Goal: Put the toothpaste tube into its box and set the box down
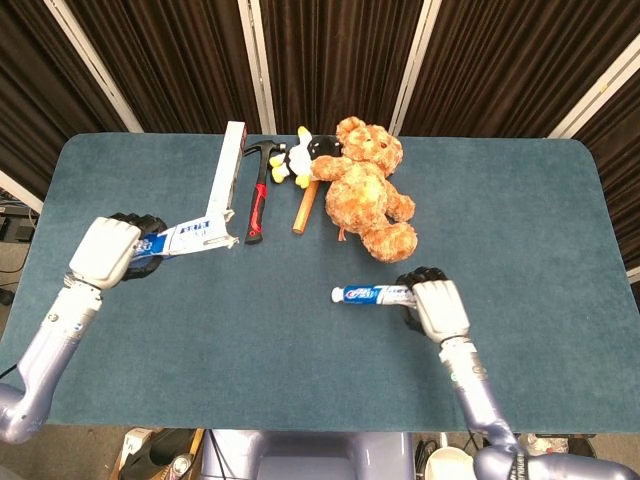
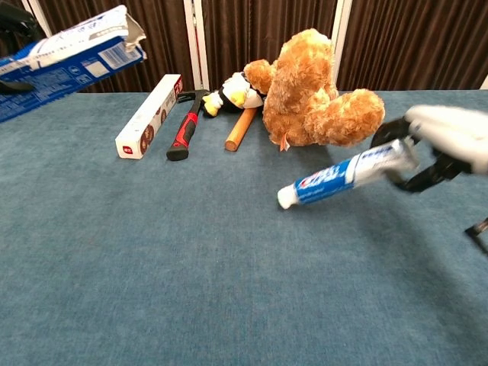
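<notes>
My right hand (image 1: 437,306) (image 2: 446,145) grips the blue and white toothpaste tube (image 1: 372,294) (image 2: 343,175) by its tail end and holds it above the table, cap pointing left and slightly down. My left hand (image 1: 108,252) holds the blue and white toothpaste box (image 1: 190,236) (image 2: 69,61) in the air at the left, its open flapped end facing right. In the chest view only a dark bit of the left hand (image 2: 15,23) shows at the top left corner. Tube and box are well apart.
A long white box (image 1: 226,177) (image 2: 149,114), a red-handled hammer (image 1: 256,205) (image 2: 183,130), a wooden handle (image 1: 303,208), a small penguin toy (image 1: 292,158) and a brown teddy bear (image 1: 366,190) (image 2: 313,91) lie at the back of the blue-green table (image 1: 300,370).
</notes>
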Robot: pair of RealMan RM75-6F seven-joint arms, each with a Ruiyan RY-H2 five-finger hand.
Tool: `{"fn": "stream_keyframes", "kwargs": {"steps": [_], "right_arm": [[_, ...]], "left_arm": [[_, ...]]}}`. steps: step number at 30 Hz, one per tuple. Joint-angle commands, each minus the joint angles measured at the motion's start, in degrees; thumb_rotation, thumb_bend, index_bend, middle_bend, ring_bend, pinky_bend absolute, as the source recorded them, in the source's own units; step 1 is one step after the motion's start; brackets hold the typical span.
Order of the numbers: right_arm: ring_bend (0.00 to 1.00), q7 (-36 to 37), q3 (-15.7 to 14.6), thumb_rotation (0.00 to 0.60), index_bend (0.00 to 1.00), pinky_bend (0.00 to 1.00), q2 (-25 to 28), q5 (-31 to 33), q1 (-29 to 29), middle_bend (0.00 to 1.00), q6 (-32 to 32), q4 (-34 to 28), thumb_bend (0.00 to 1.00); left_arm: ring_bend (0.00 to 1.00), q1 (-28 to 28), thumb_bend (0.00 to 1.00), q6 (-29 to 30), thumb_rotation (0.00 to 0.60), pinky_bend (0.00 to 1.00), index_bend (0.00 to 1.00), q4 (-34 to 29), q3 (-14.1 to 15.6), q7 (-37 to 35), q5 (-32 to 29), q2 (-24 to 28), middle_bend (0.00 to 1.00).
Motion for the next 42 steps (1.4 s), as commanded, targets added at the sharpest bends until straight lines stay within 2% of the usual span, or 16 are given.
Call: {"fn": "stream_keyframes", "kwargs": {"steps": [1,10,17,22,28,35,42], "right_arm": [[0.28,4.45,1.49,0.6,0.8,0.29,5.68,-3.19,-1.35,0.42,1.32,-3.15,0.5],[0.3,13.23,5.31,0.6,0.84,0.32,16.27,-3.49,-3.31,0.45,1.64,-5.63,0.51],[0.3,18.28,8.26,0.6,0.84,0.32,21.82,-3.3,-3.63,0.45,1.24,-5.9,0.51],[0.3,21.87,11.29,0.6,0.84,0.32,26.24,-3.06,-3.27,0.45,0.78,-5.53,0.51],[0.3,25.57,14.02,0.6,0.84,0.32,30.52,-1.7,-2.86,0.45,-0.57,-5.29,0.51],[0.3,30.93,16.88,0.6,0.85,0.32,35.93,-1.69,-2.2,0.45,-3.04,-5.7,0.51],[0.3,35.65,17.67,0.6,0.85,0.32,40.86,-4.08,-2.35,0.45,-5.54,-7.84,0.51]], "left_arm": [[0.49,-0.09,0.42,0.53,0.6,0.52,0.48,-0.56,0.39,-0.52,0.99,-1.62,0.55],[0.49,-1.86,0.42,0.53,0.6,0.52,0.48,-1.62,0.4,1.14,1.92,-8.73,0.55],[0.49,-3.24,0.42,2.52,0.6,0.52,0.48,1.25,-0.77,-0.08,3.22,-15.55,0.55],[0.49,-4.83,0.42,6.99,0.6,0.52,0.48,8.7,-1.72,-4.73,7.45,-24.2,0.55],[0.49,-6.97,0.42,10.44,0.6,0.52,0.48,17.22,-3.07,-11.01,10.25,-31.49,0.54],[0.49,-8.92,0.42,11.31,0.6,0.52,0.48,24.37,-4.34,-14.92,10.79,-34.89,0.54],[0.49,-10.6,0.42,10.37,0.6,0.52,0.48,26.59,-6.43,-16.19,9.03,-36.09,0.54]]}}
